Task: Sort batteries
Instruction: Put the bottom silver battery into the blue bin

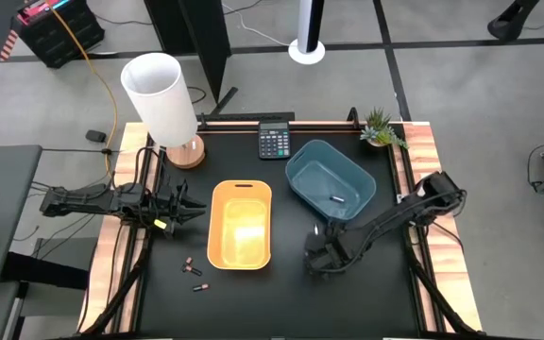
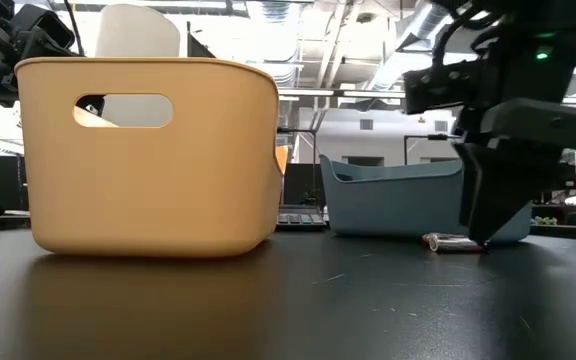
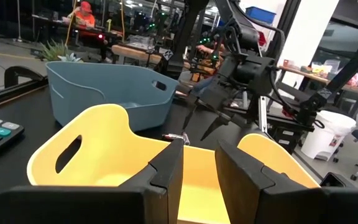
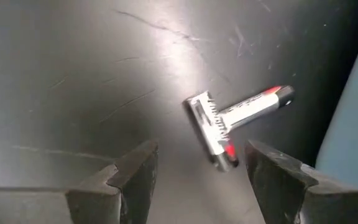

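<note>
Two silvery batteries with red marks point(image 4: 229, 127) lie on the black table in a T shape, close to the blue bin's point(image 1: 331, 179) near wall; they also show in the low view as the silvery batteries point(image 2: 450, 242). My right gripper point(image 4: 197, 155) is open, points down just over the table, and its fingers stand on either side of the spot beside them. One white battery point(image 1: 338, 198) lies inside the blue bin. Three dark brownish batteries point(image 1: 195, 273) lie on the table left of the yellow bin point(image 1: 241, 225). My left gripper point(image 1: 185, 210) is open and waits left of the yellow bin.
A black calculator point(image 1: 273, 144), a white cylinder on a wooden base point(image 1: 163, 99) and a small plant point(image 1: 381, 127) stand along the far edge. The wooden table rim point(image 1: 423, 151) frames the black mat. Bare mat lies near the front edge.
</note>
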`<state>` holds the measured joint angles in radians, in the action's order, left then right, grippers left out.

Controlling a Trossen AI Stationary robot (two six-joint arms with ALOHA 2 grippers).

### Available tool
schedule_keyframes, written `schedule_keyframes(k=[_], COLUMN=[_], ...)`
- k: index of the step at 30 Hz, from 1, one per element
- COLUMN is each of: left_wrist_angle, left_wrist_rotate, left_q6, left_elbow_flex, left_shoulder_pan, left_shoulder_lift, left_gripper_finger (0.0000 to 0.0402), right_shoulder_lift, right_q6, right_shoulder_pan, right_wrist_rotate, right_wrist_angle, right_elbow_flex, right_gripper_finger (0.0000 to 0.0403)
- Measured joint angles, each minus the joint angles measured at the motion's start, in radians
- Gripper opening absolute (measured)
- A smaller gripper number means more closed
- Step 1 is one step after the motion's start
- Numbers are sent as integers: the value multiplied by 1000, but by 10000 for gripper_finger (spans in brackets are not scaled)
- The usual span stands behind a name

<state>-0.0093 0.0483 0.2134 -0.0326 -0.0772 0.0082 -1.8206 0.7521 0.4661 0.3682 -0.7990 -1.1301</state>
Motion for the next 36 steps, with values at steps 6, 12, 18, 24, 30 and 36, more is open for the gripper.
schedule_keyframes(k=[6,12,18,24,30,36], left_wrist_angle=[0,-1,-1,-1,-1,-1], left_wrist_rotate=[0,0,0,0,0,0], left_q6=[0,-11,-15,-16,-16,-16], left_elbow_flex=[0,0,0,0,0,0], left_shoulder_pan=[0,0,0,0,0,0], left_shoulder_lift=[0,0,0,0,0,0], left_gripper_finger=[90,90,90,90,90,90], right_shoulder_lift=[0,0,0,0,0,0], right_q6=[-52,-71,-76,-72,-48,17], right_shoulder_pan=[-52,-73,-82,-83,-83,-74], right_wrist_rotate=[-81,-134,-162,-164,-186,-187], right_wrist_angle=[3,9,11,11,35,34], right_elbow_flex=[0,-1,-1,-1,-1,-1], right_gripper_finger=[254,248,224,215,215,215])
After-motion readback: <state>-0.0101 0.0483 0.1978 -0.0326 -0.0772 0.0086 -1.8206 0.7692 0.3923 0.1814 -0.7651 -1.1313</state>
